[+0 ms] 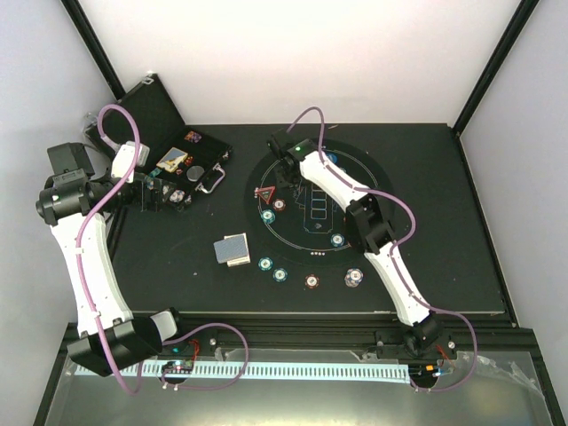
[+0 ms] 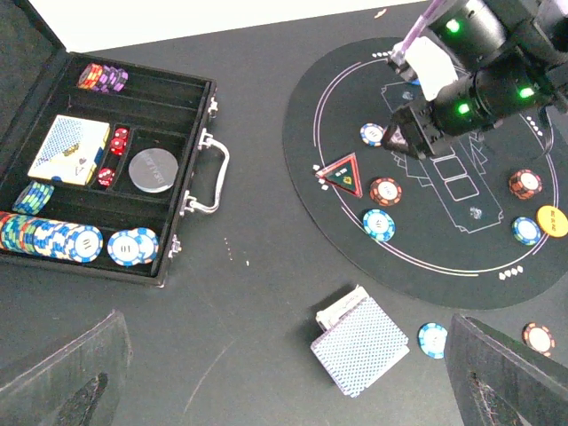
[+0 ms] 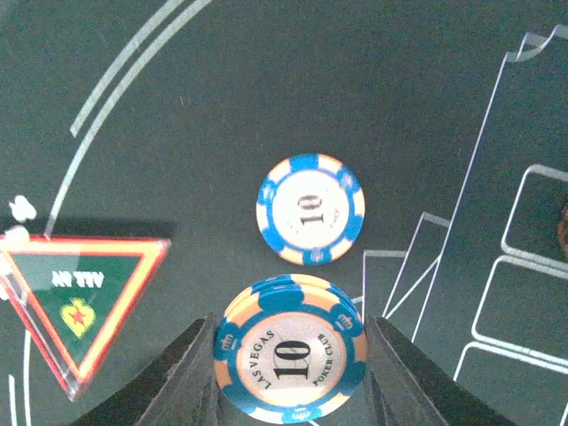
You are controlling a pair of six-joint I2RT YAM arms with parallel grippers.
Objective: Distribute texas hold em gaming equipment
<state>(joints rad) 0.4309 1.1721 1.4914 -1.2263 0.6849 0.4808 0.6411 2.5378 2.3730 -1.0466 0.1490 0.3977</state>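
Down on the round mat [image 2: 306, 133], the right gripper [image 3: 291, 324] pinches a blue "10" chip [image 3: 291, 359] between both fingers; it may be a small stack. A second blue chip [image 3: 311, 210] lies flat just beyond, apart from it. The red triangle marker [image 3: 84, 306] sits close beside one finger. Off the mat, the playing cards [image 2: 359, 348] rest on the counter [image 2: 248, 302] near the open case [image 2: 164, 93] — the left gripper [image 2: 284, 319] hangs over this stretch, fingers spread wide.
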